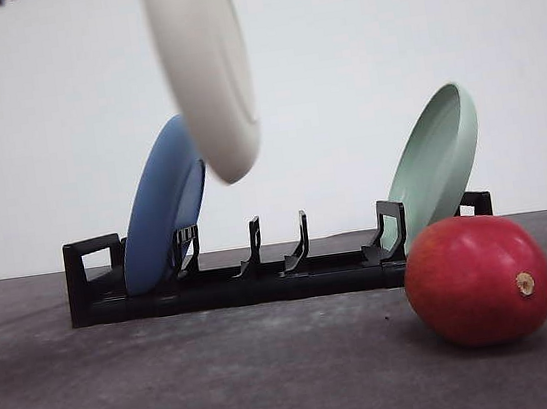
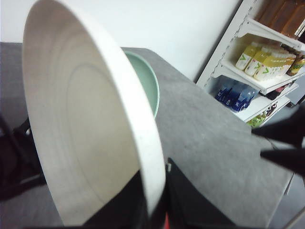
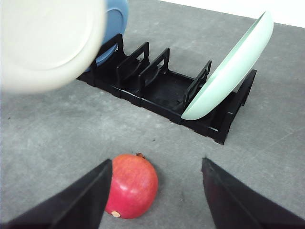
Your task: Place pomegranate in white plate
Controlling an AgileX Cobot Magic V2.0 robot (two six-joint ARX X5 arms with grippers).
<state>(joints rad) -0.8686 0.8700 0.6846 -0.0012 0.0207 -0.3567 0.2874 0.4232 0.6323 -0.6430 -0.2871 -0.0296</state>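
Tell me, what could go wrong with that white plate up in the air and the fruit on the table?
The white plate hangs tilted above the black rack, pinched only at its rim by the left gripper; it could slip and drop. Coming down, it might knock the blue plate leaning just below it. The pomegranate is round and lies loose on the table, so the open right gripper above it could nudge it rolling.

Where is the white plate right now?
The white plate is in the air, held on edge by the left gripper, above the black rack and just right of the blue plate in the front view.
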